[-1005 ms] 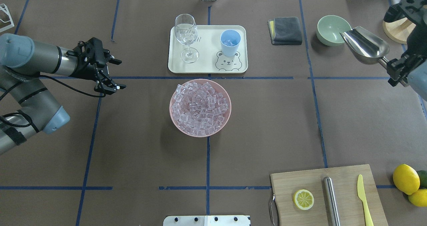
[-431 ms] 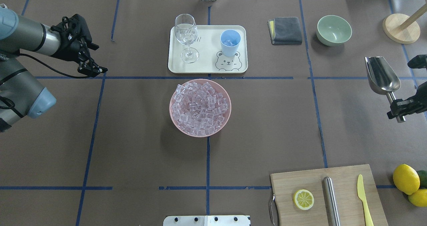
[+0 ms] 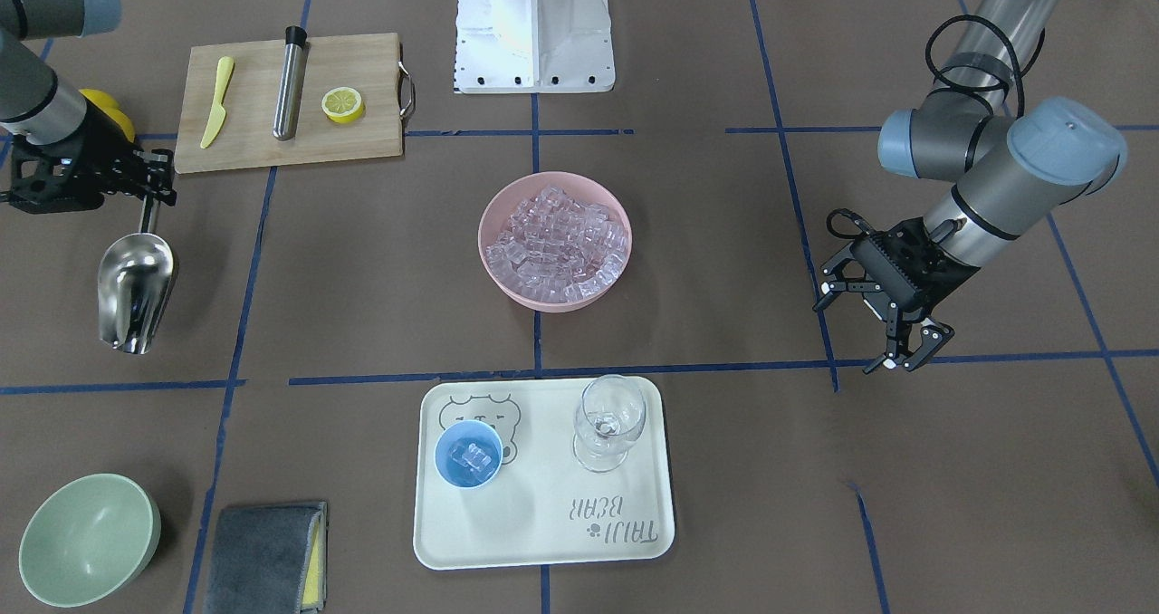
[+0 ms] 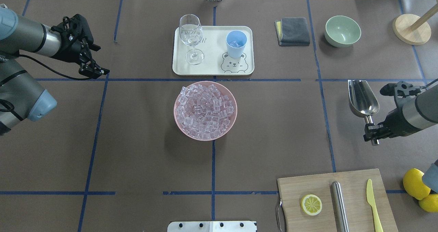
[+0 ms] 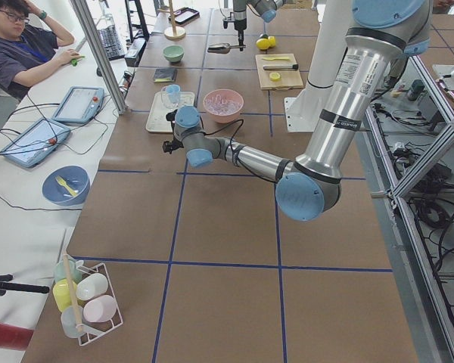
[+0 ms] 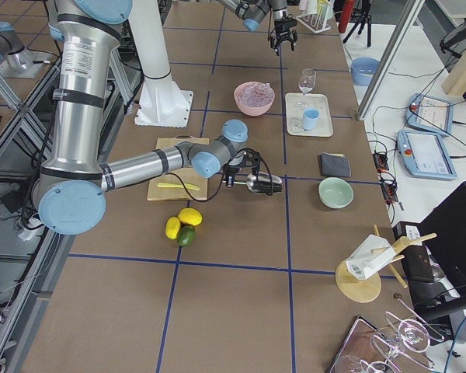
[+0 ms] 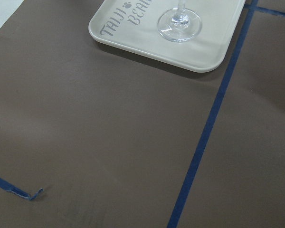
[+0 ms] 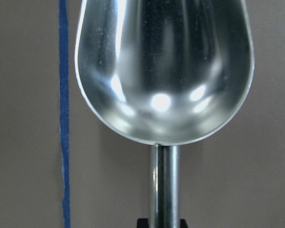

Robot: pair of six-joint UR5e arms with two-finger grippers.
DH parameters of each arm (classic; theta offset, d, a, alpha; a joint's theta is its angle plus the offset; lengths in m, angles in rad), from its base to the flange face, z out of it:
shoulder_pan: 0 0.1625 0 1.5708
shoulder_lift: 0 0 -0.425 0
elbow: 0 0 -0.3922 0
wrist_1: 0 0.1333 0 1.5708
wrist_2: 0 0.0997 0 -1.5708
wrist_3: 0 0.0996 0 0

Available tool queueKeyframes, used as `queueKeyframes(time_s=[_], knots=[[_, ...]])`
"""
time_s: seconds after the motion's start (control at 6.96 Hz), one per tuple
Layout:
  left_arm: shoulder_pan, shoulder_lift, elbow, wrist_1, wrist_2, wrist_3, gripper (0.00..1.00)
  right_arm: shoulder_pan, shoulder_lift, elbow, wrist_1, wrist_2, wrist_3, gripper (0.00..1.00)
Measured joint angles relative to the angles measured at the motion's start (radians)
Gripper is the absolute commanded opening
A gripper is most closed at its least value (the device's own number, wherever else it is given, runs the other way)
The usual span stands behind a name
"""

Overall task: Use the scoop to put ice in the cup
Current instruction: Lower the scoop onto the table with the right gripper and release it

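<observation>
The steel scoop (image 4: pixel 363 98) is empty, as the right wrist view (image 8: pixel 164 66) shows, and lies level low over the table at the right. My right gripper (image 4: pixel 373 133) is shut on its thin handle; in the front view it is at the left (image 3: pixel 149 184). The light-blue cup (image 4: pixel 236 43) stands on the cream tray (image 4: pixel 212 67) and holds a few ice cubes (image 3: pixel 473 455). A pink bowl heaped with ice (image 4: pixel 205 110) sits at the table's middle. My left gripper (image 4: pixel 99 59) is open and empty at the far left.
A wine glass (image 4: pixel 191 37) stands on the tray beside the cup. A grey cloth (image 4: pixel 293 31) and a green bowl (image 4: pixel 342 30) are at the back right. A cutting board (image 4: pixel 352 187) with lemon half, steel tube and yellow knife is near right, lemons (image 4: pixel 415 184) beside it.
My right arm has carried the scoop from beside the green bowl back toward the robot and lower. My left arm drew back toward the far left, then stayed still.
</observation>
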Motion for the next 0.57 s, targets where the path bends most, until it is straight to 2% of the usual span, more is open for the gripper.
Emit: queueKeyframes(time_s=[0.43,0.57], knots=[[0.001,0.001,0.0,-0.001,-0.001,0.0,1.0,-0.098,0.063,-0.041,0.003,-0.056,0.081,0.0],[0.001,0.001,0.0,-0.001,-0.001,0.0,1.0,-0.106,0.071,-0.047,0.003,-0.061,0.085,0.96]])
